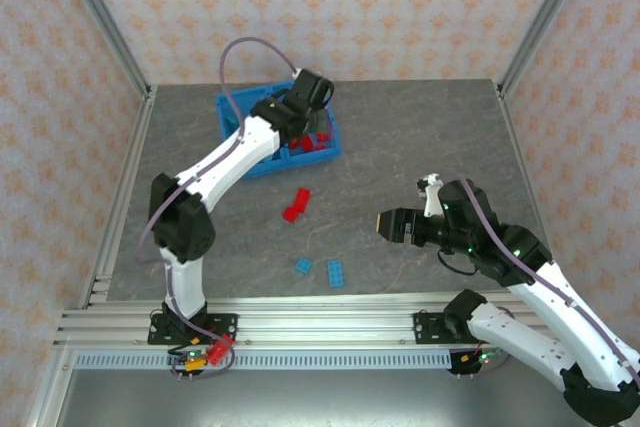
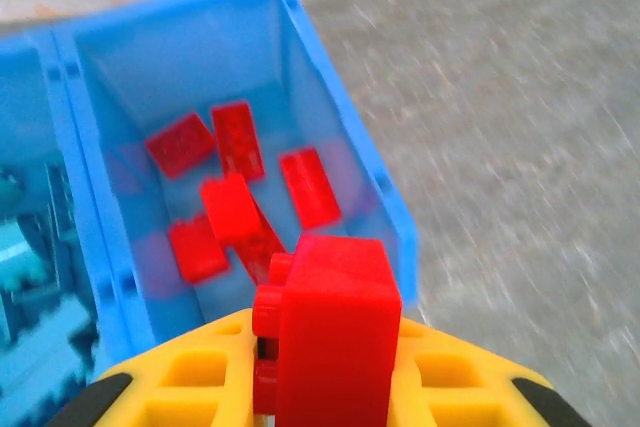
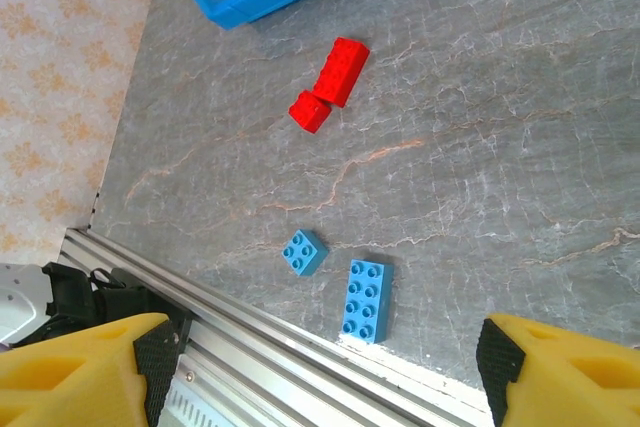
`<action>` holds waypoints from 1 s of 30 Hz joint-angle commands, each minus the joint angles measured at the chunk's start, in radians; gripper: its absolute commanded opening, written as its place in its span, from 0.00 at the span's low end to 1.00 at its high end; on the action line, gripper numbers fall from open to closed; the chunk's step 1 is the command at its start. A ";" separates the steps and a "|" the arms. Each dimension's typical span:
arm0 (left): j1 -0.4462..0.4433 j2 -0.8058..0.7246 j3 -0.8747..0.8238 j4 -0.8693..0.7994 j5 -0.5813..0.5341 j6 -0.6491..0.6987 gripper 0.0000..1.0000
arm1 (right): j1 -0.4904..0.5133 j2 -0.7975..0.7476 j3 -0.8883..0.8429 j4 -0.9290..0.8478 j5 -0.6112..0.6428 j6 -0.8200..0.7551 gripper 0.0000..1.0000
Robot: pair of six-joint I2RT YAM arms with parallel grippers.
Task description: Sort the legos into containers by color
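My left gripper (image 2: 325, 387) is shut on a red lego (image 2: 335, 322) and hangs over the right compartment of the blue bin (image 2: 345, 117), where several red legos (image 2: 235, 212) lie. Light blue legos (image 2: 30, 277) fill the bin's left compartment. From above, the left gripper (image 1: 305, 97) sits over the bin (image 1: 232, 115). Two red legos (image 1: 296, 204) (image 3: 332, 84) lie on the table's middle. A small blue lego (image 3: 304, 252) and a long blue lego (image 3: 366, 299) rest near the front edge. My right gripper (image 3: 320, 367) (image 1: 388, 224) hovers open to the right of them, holding nothing.
A metal rail (image 1: 320, 322) runs along the table's near edge, just below the two blue legos. Patterned walls (image 1: 330, 7) with metal corner posts enclose the grey table (image 1: 420, 147).
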 commanded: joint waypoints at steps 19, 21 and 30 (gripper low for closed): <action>0.119 0.376 0.571 -0.161 0.031 0.035 0.56 | 0.002 -0.072 0.017 -0.014 0.049 0.055 0.80; 0.112 0.264 0.470 -0.133 0.094 0.020 0.54 | 0.002 -0.058 0.014 0.003 0.051 0.054 0.81; -0.010 -0.392 -0.372 0.122 0.205 0.087 0.53 | 0.002 0.030 -0.004 0.078 0.040 0.047 0.81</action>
